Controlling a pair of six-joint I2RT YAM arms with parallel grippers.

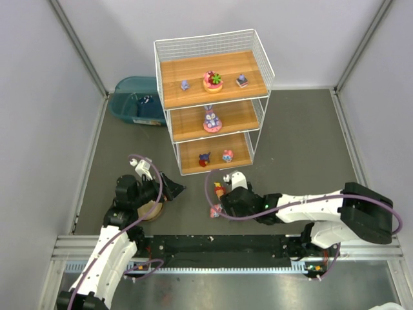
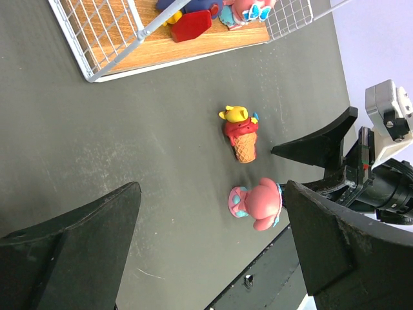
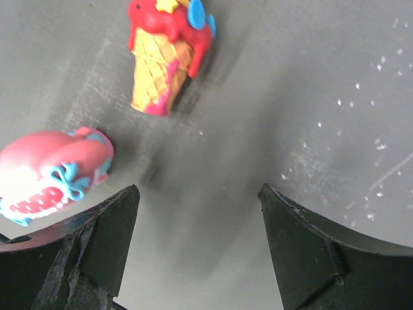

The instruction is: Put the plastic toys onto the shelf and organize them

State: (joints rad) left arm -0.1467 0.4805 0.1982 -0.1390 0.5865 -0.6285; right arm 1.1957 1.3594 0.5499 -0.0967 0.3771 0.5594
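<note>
The shelf (image 1: 213, 97) stands mid-table with toys on all three boards: a pink flower-topped disc (image 1: 213, 81) on top, a purple-eared bunny (image 1: 211, 119) in the middle, and two small figures (image 1: 227, 155) on the lowest. Two toys lie on the table in front: a red ice-cream cone (image 1: 219, 189) (image 2: 241, 135) (image 3: 164, 58) and a pink round figure (image 1: 214, 212) (image 2: 257, 203) (image 3: 51, 168). My right gripper (image 1: 222, 201) (image 3: 199, 190) is open, low over bare table just right of both toys. My left gripper (image 1: 173, 188) (image 2: 213, 194) is open and empty, left of them.
A teal bin (image 1: 139, 100) sits at the back left beside the shelf. A tan round bowl (image 1: 152, 210) lies under my left arm. The lowest board's wire edge (image 2: 116, 61) is close ahead of the left gripper. Grey walls enclose the table.
</note>
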